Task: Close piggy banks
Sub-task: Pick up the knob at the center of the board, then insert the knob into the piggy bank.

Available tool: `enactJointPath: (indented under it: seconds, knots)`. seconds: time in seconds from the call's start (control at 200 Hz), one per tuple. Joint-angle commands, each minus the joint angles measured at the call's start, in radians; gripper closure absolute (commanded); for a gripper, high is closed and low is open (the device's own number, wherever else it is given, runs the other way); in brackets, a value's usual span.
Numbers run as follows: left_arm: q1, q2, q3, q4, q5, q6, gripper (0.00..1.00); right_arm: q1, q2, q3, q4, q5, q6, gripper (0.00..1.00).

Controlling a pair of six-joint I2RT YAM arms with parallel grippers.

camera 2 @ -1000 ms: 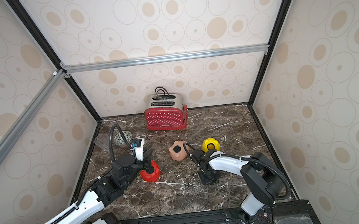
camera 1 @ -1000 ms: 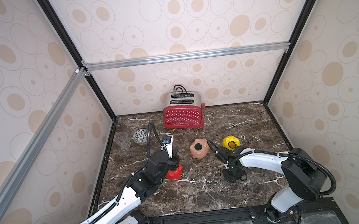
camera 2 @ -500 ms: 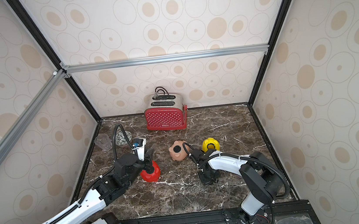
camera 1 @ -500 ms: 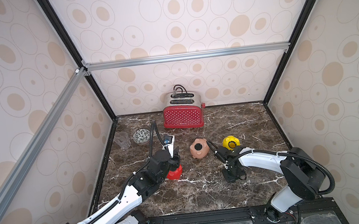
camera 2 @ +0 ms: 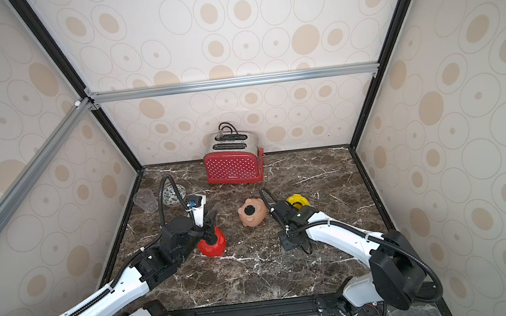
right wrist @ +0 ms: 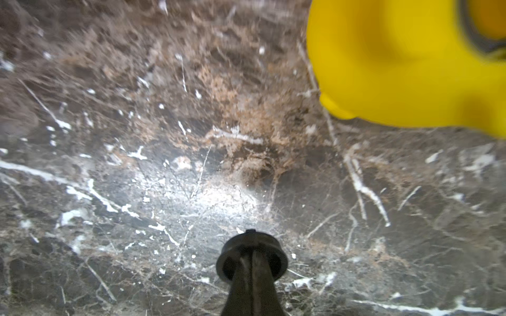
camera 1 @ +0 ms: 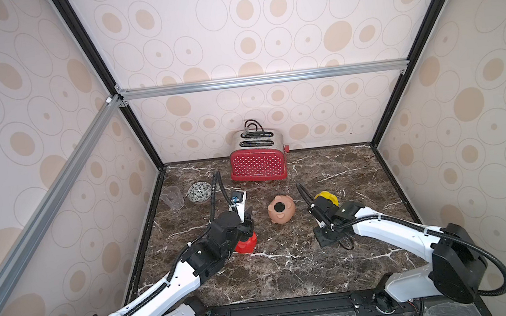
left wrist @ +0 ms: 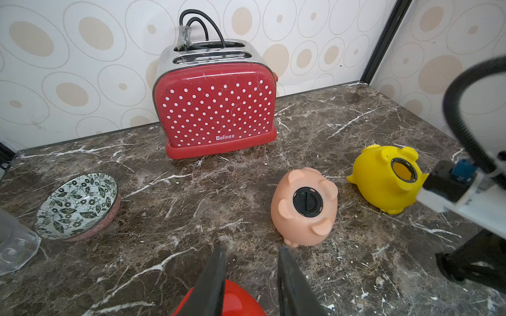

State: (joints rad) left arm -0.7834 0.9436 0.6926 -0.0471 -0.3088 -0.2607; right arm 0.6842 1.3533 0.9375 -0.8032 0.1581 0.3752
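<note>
1. Nearest us, at 1 o'clock, the right gripper (right wrist: 252, 258) is clenched on a black plug (right wrist: 278, 264) over the tabletop (right wrist: 164, 191).
2. At 11 o'clock, the left gripper (left wrist: 250, 250) is part open above the red piggy bank (camera 2: 214, 247); we cannot tell whether it holds anything.
3. At 12 o'clock, the peach-pink piggy bank (camera 1: 283, 219) lies plugged.
4. Beside it, at 1 o'clock, the yellow piggy bank (left wrist: 383, 177) has an open belly hole.

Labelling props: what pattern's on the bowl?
Bowl: dark-green-and-white leaf print inside; shows best in left wrist view.

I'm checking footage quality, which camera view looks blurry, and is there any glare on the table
Right wrist view: the yellow piggy bank is blurred, with a glare patch on the marble table. Left wrist view: the toaster is sharp, label readable.
</note>
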Motion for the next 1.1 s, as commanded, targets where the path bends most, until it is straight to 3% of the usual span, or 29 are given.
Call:
enactJointPath:
  seconds: [0.0,0.185,0.421,0.541,0.702,0.817,1.017,1.097]
  knots:
    - [0.005,-0.005,0.033,0.007,0.011,0.005,0.67,-0.009,-0.030,0.076,-0.060,0.103,-0.060,1.00]
    - [0.005,-0.009,0.032,0.001,0.021,0.001,0.67,-0.122,-0.017,0.202,-0.129,0.147,-0.147,1.00]
    - [0.005,0.012,0.035,0.019,0.044,-0.003,0.67,-0.248,0.026,0.286,-0.067,0.138,-0.272,1.00]
    - [0.005,0.038,0.058,-0.004,0.060,0.003,0.68,-0.293,0.057,0.331,-0.063,0.058,-0.355,1.00]
    - [0.005,0.027,0.050,-0.006,0.065,-0.004,0.68,-0.320,0.053,0.337,-0.041,-0.069,-0.449,1.00]
    - [0.004,0.029,0.050,0.013,0.103,-0.016,0.68,-0.319,0.060,0.333,-0.007,-0.096,-0.554,1.00]
    - [0.005,0.016,0.046,0.000,0.097,-0.006,0.68,-0.324,0.116,0.345,-0.013,-0.063,-0.613,1.00]
    - [0.005,0.009,0.041,-0.003,0.099,-0.004,0.68,-0.336,0.143,0.352,-0.005,-0.116,-0.630,1.00]
